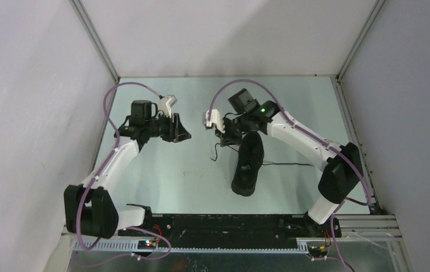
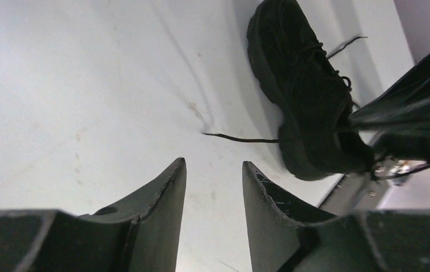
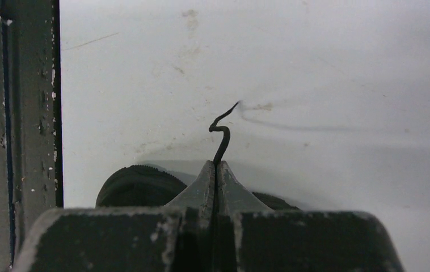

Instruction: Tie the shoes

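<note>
Just ahead of the arm bases, the black sneaker (image 1: 248, 164) lies lengthwise on the table (image 1: 161, 181); at its far end the right gripper (image 1: 222, 135) is pinched tight on a thin lace (image 3: 222, 136), the curled tip sticking out; to the left, well apart from the sneaker, the left gripper (image 1: 183, 134) hangs partly open, holding nothing; bare tabletop lies between them and runs on to the back wall (image 1: 224, 34).

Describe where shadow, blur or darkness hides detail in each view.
Top external: the sneaker is a featureless black shape. Left wrist: it casts a soft shadow leftward. Right wrist: the lace, pinched by the right fingers, is crisp, its faint shadow streaking right.
</note>
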Robot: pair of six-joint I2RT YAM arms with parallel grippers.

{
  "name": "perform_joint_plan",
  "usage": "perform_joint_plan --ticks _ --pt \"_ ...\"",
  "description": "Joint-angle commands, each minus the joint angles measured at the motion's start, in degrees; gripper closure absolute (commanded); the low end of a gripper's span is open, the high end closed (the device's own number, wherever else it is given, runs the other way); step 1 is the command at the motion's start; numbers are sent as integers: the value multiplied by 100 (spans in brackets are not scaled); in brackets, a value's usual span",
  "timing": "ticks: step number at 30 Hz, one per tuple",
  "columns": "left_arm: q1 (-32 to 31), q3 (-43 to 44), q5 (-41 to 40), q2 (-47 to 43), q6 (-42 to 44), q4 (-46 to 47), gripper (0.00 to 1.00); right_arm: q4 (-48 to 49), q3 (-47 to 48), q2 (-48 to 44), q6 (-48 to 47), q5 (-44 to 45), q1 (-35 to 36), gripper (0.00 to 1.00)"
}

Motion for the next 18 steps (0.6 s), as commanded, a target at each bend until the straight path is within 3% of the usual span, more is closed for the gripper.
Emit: perform_joint_plan --ticks 1,6,18 --pt "-44 -688 472 -846 1186 1607 53 3 -22 -589 264 -353 -265 100" --pt "-706 -793 778 -628 1493 2267 51 -13 -31 -670 460 -707 -627 100" --pt "-1975 203 345 772 1667 3253 53 115 10 -735 979 -1354 -1166 100"
